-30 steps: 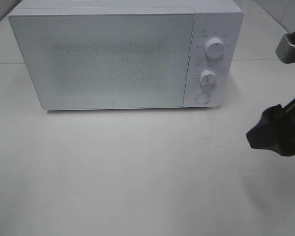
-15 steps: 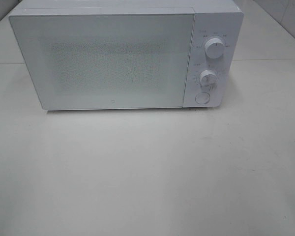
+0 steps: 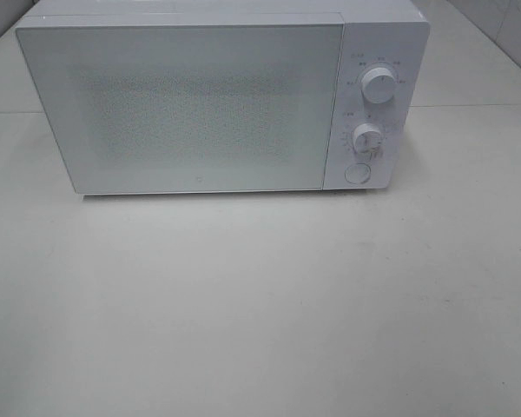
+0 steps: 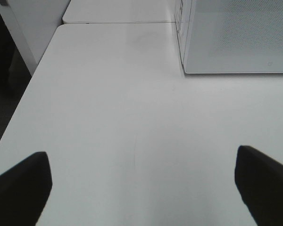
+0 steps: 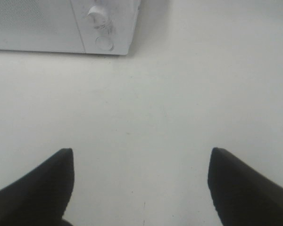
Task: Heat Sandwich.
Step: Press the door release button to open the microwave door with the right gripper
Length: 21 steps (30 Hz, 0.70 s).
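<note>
A white microwave (image 3: 217, 95) stands at the back of the table with its door shut; it has two round knobs (image 3: 378, 87) and a round button (image 3: 357, 173) on its right panel. The sandwich is out of view, and so is any plate. My left gripper (image 4: 141, 181) is open and empty over the bare table, to the left of the microwave's corner (image 4: 236, 37). My right gripper (image 5: 141, 181) is open and empty over the table, in front of the microwave's knob side (image 5: 101, 23). Neither gripper shows in the exterior high view.
The white table (image 3: 260, 304) spreads out in front of the microwave. Its left edge (image 4: 19, 117) drops to a dark floor in the left wrist view. A second table top (image 4: 118, 12) adjoins it at the far end.
The right arm, in view at the right edge of the exterior high view a second ago, has withdrawn out of that view. The microwave has not moved.
</note>
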{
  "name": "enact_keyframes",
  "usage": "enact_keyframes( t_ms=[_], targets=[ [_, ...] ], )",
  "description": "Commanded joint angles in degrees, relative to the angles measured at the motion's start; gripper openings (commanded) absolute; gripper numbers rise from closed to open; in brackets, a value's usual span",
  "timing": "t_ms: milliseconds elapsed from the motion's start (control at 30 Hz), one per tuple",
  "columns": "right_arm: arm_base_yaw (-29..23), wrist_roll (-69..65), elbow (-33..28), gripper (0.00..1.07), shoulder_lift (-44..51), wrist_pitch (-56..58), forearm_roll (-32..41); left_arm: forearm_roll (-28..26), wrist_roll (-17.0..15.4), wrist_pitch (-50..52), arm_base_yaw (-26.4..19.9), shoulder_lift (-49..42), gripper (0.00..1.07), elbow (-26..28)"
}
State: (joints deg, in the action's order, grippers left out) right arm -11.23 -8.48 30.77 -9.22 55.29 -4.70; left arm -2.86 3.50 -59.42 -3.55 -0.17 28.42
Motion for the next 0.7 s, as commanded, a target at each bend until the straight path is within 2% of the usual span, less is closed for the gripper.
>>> enact_keyframes(
  t_ms=[33,300,700],
  targets=[
    [2.9,2.2,-0.2,0.76,3.0,0.6,0.9,-0.4,-0.1,0.5,-0.3,-1.5,1.01,-0.2],
    [7.0,5.3,-1.8,0.76,11.1,4.1,2.2,-0.4,-0.1,0.5,-0.3,-1.5,1.01,-0.2],
    [7.4,5.8,-1.8,0.76,11.0,4.1,2.6,-0.4,-0.1,0.5,-0.3,-1.5,1.01,-0.2]
  ],
)
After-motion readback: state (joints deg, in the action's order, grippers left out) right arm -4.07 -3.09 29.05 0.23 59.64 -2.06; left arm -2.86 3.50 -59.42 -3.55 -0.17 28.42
